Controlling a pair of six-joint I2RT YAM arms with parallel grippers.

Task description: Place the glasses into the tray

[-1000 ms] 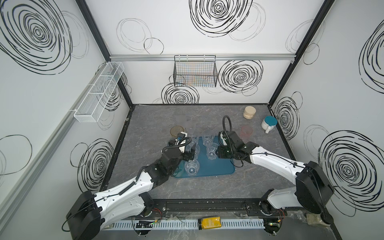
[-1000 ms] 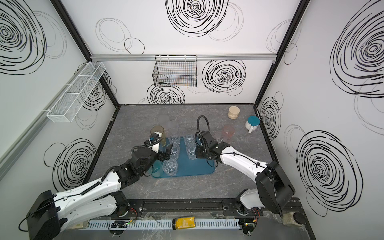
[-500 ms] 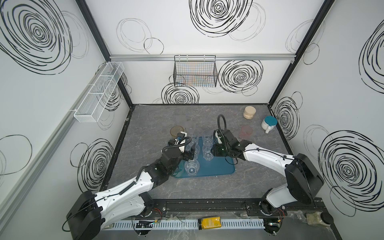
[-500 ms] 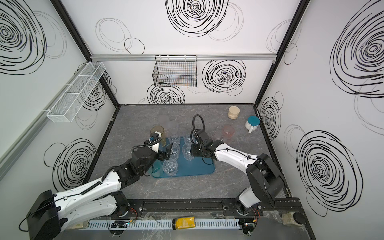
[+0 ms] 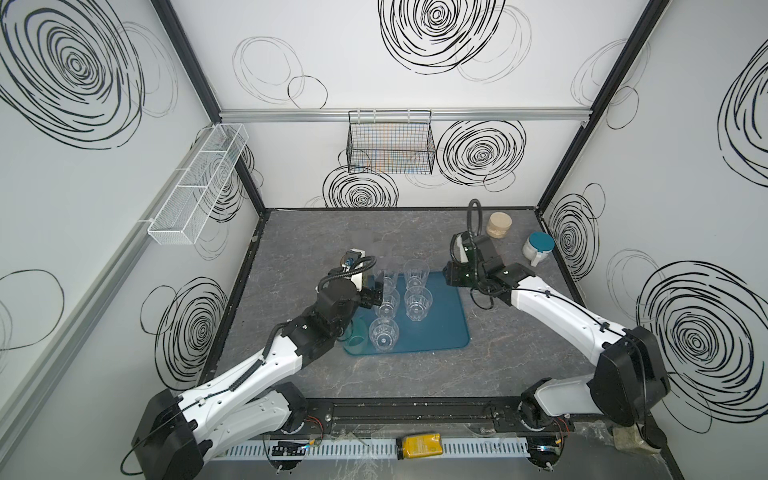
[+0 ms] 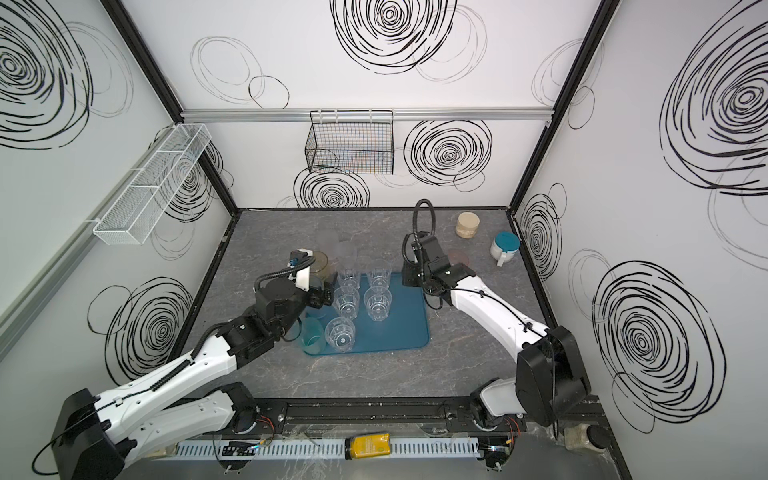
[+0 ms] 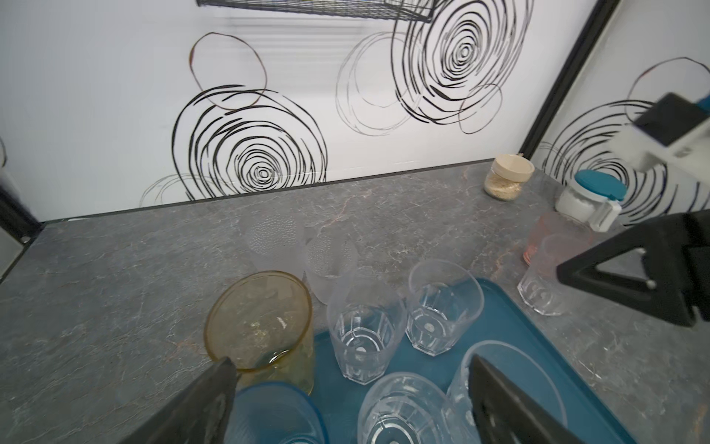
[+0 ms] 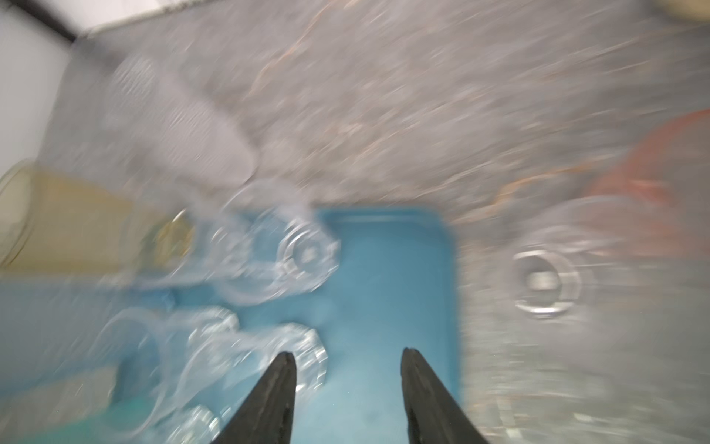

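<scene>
Filling the tray (image 5: 440, 324): five clear glasses (image 5: 416, 305) stand inside. Left tool (image 7: 350, 358) and right tool (image 8: 347, 351) both gape, empty. Next, the right tool must straddle the stray glass (image 7: 543, 286) just right of the tray.

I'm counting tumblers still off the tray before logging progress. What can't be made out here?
- Right wrist view: motion blur smears everything; the clear glass beside the tray shows no detail.
- Top view: the left arm covers most of the amber glass; the right arm covers most of the pink glass.
- Left wrist view: the bottom edge cuts off the blue glass.
- Both top views: the frosted glasses are too faint to outline.
</scene>
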